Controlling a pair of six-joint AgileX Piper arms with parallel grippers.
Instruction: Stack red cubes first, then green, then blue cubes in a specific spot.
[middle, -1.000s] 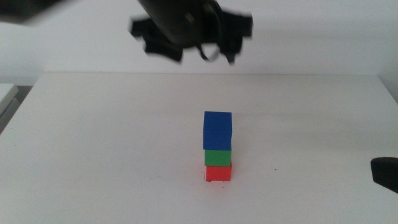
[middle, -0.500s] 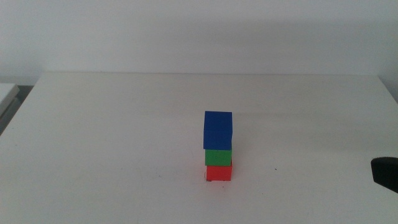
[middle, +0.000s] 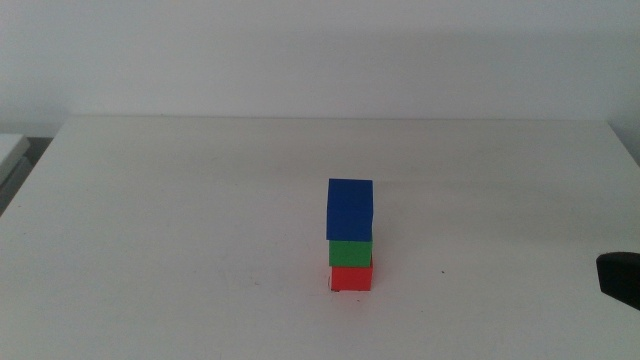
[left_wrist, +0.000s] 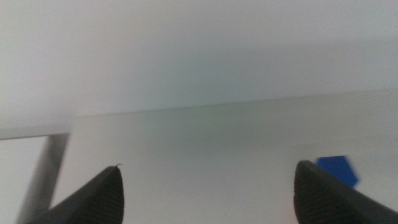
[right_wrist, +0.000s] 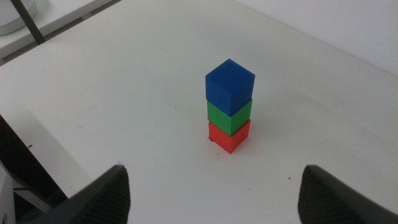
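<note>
Toppling is judged possible only if the red/green/blue stack (right_wrist: 229, 106), ahead of the wide-spread, empty right gripper (right_wrist: 214, 186), were bumped; left gripper (left_wrist: 208, 190) likewise spread.

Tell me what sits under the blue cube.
The green cube lies directly under the blue cube, and the red cube is below that, on the table. The touching faces between them are covered, so nothing there can be seen.

Red cube (middle: 351, 277) sits on the table, green cube (middle: 350, 252) on it, blue cube (middle: 349, 208) on top
</note>
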